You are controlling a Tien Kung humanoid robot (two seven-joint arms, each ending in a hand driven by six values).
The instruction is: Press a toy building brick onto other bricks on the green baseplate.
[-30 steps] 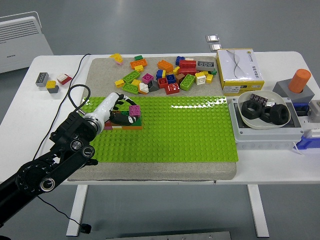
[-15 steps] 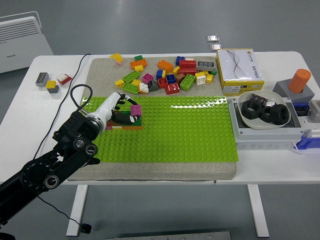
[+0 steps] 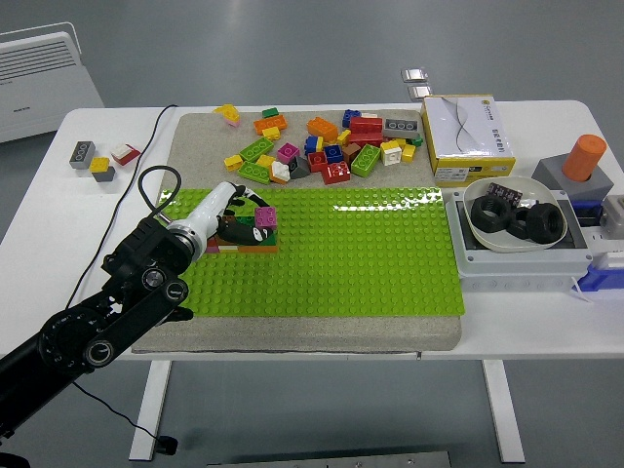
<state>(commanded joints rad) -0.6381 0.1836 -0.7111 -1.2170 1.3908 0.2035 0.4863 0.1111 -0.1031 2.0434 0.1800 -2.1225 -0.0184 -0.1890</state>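
Observation:
A bright green baseplate (image 3: 370,253) covers the front of a grey mat. Near its left end stands a small stack of bricks (image 3: 246,241) with a mostly orange base. A magenta brick (image 3: 264,215) sits at the stack's right top. My left hand (image 3: 237,216), white with black fingers, lies over the stack, its fingers curled down beside the magenta brick. Whether the fingers clasp that brick or only rest against it is unclear. Behind the baseplate lies a loose pile of coloured bricks (image 3: 322,146).
A yellow and white box (image 3: 468,136) stands at the back right. A grey tray holds a white bowl (image 3: 515,216) with black rings. An orange cylinder (image 3: 585,157) rests on a grey block. Three small bricks (image 3: 97,158) and a black cable (image 3: 146,190) lie at the left.
The left hand and forearm have shifted slightly; the magenta brick has stayed at the stack's right top.

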